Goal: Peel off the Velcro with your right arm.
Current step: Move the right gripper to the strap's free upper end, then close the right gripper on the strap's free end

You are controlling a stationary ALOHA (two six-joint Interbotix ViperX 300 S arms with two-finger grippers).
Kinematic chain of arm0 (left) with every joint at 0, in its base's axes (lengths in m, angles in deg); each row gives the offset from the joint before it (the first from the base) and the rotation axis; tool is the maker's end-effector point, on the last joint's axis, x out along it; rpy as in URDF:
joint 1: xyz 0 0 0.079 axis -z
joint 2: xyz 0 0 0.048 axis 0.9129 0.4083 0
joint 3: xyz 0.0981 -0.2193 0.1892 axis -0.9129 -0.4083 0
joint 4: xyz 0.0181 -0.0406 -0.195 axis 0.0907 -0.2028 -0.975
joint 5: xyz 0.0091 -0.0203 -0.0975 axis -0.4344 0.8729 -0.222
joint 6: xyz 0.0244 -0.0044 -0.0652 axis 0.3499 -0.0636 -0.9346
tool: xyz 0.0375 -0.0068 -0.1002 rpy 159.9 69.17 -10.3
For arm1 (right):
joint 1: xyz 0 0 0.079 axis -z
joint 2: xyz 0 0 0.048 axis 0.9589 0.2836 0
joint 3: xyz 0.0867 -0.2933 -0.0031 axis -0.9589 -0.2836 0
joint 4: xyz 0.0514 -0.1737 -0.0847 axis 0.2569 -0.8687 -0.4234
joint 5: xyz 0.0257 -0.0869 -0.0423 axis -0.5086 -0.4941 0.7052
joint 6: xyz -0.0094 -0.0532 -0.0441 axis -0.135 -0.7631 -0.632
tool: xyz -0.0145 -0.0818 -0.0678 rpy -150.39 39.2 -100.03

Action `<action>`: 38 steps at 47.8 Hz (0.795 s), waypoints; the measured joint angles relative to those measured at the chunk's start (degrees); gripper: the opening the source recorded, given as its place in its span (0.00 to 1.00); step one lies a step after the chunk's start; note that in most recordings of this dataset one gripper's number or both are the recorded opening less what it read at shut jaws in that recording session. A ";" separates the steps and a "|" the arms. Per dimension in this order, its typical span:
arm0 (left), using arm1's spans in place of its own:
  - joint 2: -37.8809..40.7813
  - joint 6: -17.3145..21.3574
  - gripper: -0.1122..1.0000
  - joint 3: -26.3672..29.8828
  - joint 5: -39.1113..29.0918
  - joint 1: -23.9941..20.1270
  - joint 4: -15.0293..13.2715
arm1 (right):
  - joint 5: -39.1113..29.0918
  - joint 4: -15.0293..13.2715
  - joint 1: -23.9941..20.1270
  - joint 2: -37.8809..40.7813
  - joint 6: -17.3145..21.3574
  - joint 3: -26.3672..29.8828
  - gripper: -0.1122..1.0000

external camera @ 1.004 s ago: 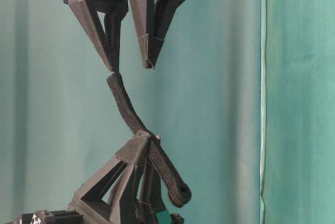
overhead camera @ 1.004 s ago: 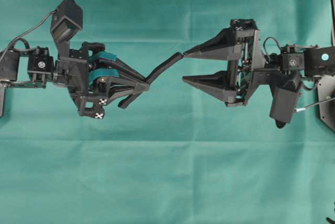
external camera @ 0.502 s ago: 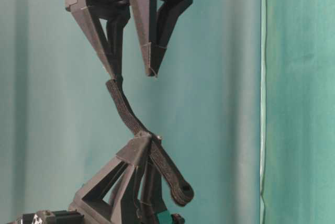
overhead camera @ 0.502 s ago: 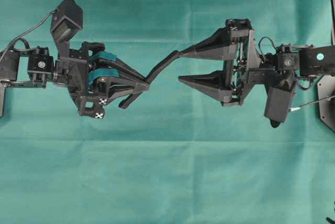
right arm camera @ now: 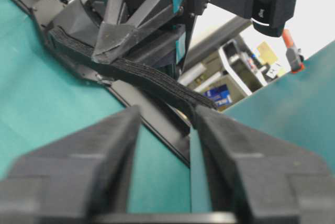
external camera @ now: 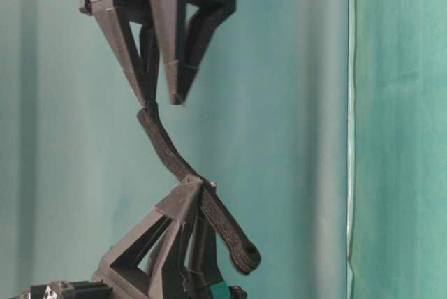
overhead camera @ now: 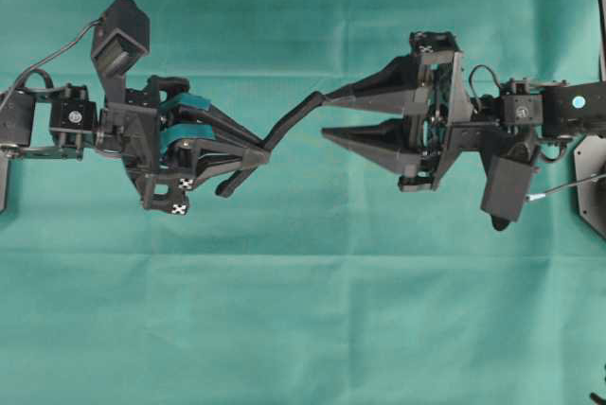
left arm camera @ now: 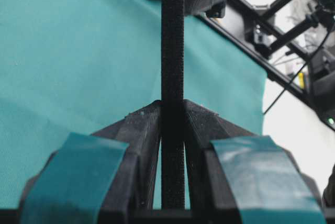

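Observation:
The Velcro (overhead camera: 294,119) is a black strip held in the air between the two arms. My left gripper (overhead camera: 265,148), with teal-taped jaws, is shut on its middle (left arm camera: 172,51). The rounded end (external camera: 244,257) hangs free behind the jaws. The strip's other end (external camera: 147,116) rises to the right arm's gripper (overhead camera: 325,115). It touches the tip of one plain black jaw. Those jaws stand a little apart, and teal cloth shows through the gap in the right wrist view (right arm camera: 167,111). There the strip's end (right arm camera: 201,102) lies at the right jaw's tip, not between the jaws.
Teal cloth (overhead camera: 303,310) covers the table and the backdrop. Both arms hover over the upper half of the table. The left wrist camera (overhead camera: 121,36) sticks up at the far left. Black stand parts (overhead camera: 597,197) sit at the right edge.
The right gripper's jaws have narrowed markedly and the gripper has edged left. The Velcro's free end now rests against one jaw tip. The left gripper has not moved.

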 measured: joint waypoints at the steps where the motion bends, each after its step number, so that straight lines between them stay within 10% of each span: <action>1: 0.00 0.09 0.21 0.00 0.09 0.00 -0.09 | 0.09 0.09 0.00 -0.18 0.00 -0.09 0.10; 38: 0.09 0.00 0.21 0.00 0.09 0.26 0.00 | 0.88 0.09 0.70 1.05 -0.09 0.62 0.02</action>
